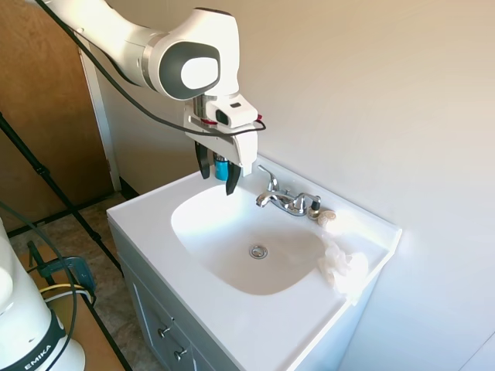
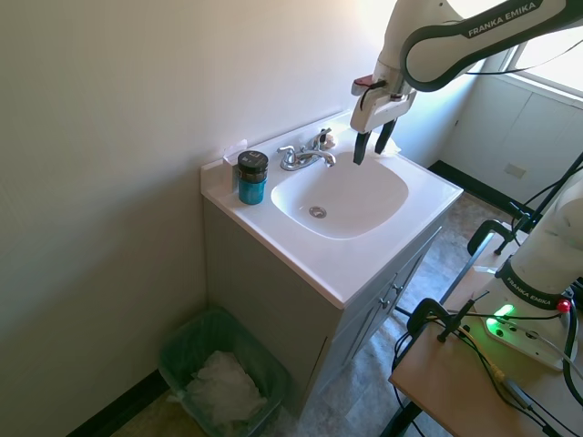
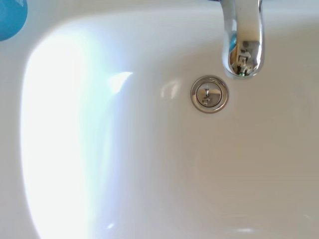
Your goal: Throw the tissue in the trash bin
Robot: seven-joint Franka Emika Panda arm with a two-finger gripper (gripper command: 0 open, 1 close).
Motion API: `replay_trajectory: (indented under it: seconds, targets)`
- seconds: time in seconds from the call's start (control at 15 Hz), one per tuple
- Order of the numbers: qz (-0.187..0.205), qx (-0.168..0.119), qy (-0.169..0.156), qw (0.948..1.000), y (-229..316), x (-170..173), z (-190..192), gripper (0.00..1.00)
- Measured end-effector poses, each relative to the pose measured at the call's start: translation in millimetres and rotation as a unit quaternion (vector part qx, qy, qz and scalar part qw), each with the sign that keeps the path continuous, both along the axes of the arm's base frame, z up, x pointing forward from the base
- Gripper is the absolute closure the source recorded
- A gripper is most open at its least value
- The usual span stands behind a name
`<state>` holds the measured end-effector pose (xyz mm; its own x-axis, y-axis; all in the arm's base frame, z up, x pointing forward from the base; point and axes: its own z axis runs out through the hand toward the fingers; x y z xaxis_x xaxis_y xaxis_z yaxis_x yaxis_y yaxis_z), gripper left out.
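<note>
- Gripper (image 1: 219,178) hangs over the sink basin (image 1: 224,232), fingers parted, nothing between them; the second exterior view agrees, gripper (image 2: 373,144) empty.
- Directly below the claw: bare basin, drain (image 3: 210,93) and chrome faucet spout (image 3: 242,40) in the wrist view.
- Just behind the claw: blue jar with dark lid (image 2: 251,177) on the counter ledge; only a sliver of it shows in the first exterior view.
- Faucet (image 1: 285,200) sits beside the claw, toward the wall.
- Tissue (image 1: 344,267) lies on the counter rim, past the basin and well apart from the claw; not touched yet.
- Tissue looks very light, soft, crushable and not fragile; likely best pinched at the thick middle of the wad, since the ragged edges could tear or slip free.
- Small beige lump (image 1: 326,217) near the faucet: not the target.
- Counter (image 1: 263,332) is glossy white, probably slick; the wad may slide if nudged.
- Trash bin (image 2: 219,373) stands on the floor beside the vanity, far below the claw, green liner, white paper already inside.
- Narrow bathroom, plain walls.
</note>
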<state>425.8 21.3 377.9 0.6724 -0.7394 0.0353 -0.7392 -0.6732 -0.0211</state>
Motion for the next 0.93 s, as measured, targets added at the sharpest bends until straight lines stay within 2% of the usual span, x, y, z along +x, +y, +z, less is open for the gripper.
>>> replay_trajectory:
  seconds: [0.27, 0.47, 0.67, 0.93]
  targets:
    - [-0.008, -0.010, -0.006, 0.9999, -16, 4, 4, 0.00]
    - [-0.049, -0.015, -0.037, 0.9980, -68, 17, 27, 0.00]
    - [-0.100, -0.026, -0.065, 0.9925, -123, 39, 41, 0.00]
    - [-0.167, -0.027, -0.065, 0.9834, -179, 67, 25, 0.00]
